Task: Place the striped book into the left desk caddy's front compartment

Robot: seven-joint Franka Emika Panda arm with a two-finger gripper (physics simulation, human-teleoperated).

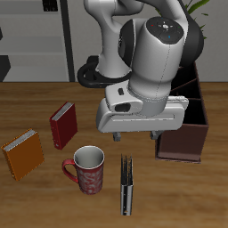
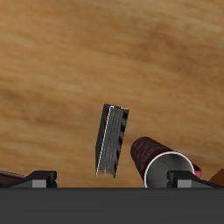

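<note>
One striped book (image 1: 126, 184) stands on edge near the table's (image 1: 36, 191) front edge, just beside the red mug (image 1: 87, 169). Above it hang the jaws, spread wide and holding nothing. The left desk caddy (image 1: 185, 125) sits farther back; red book (image 1: 63, 125) and orange book (image 1: 23, 153) lie apart.

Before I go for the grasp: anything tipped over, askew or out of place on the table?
Nothing stands out. The thin black-and-white striped book stands upright beside the red patterned mug, also upright. The red book and orange book stand farther off, intact.
</note>
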